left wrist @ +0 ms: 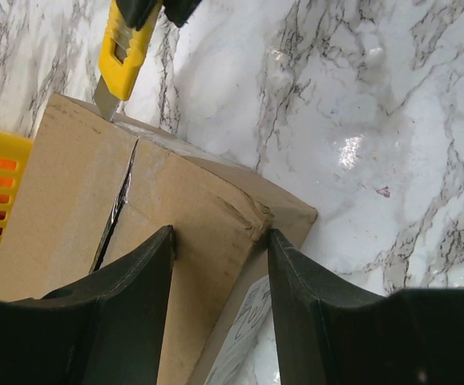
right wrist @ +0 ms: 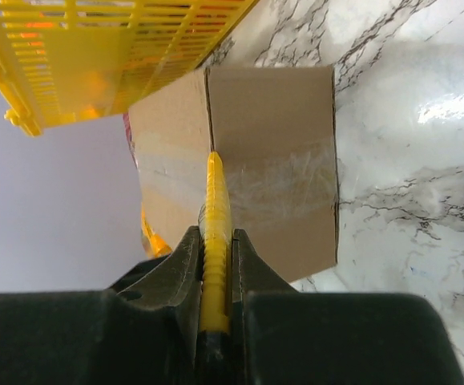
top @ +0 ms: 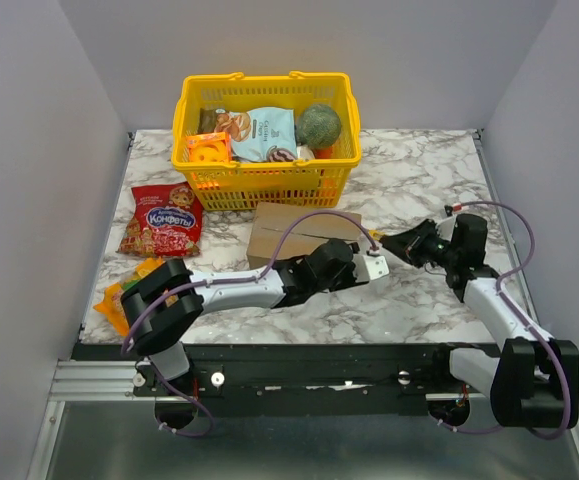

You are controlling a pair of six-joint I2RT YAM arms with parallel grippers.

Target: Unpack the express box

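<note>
Beside the express box (top: 294, 232), red "Конфеты" bag (top: 163, 220); right end effector (right wrist: 214, 265) clamps yellow knife (right wrist: 215, 233); left end effector (left wrist: 219, 265) apart.

Overhead view faces down; wrist views share box (left wrist: 175, 208) closely.

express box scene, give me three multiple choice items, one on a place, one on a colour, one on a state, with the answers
1. Where does the express box stand?
A. inside the basket
B. on the table in front of the yellow basket
C. on the red candy bag

2. What colour is the knife in the right claw?
A. yellow
B. blue
C. green

3. How is the left claw set?
A. shut on the knife
B. shut tight on nothing
C. around the box's end, one finger on each side

Answers:
1 B, the top view shows the box on the marble just before the basket.
2 A, both wrist views show a yellow handle.
3 C, the left wrist view shows the box between the fingers.
</note>
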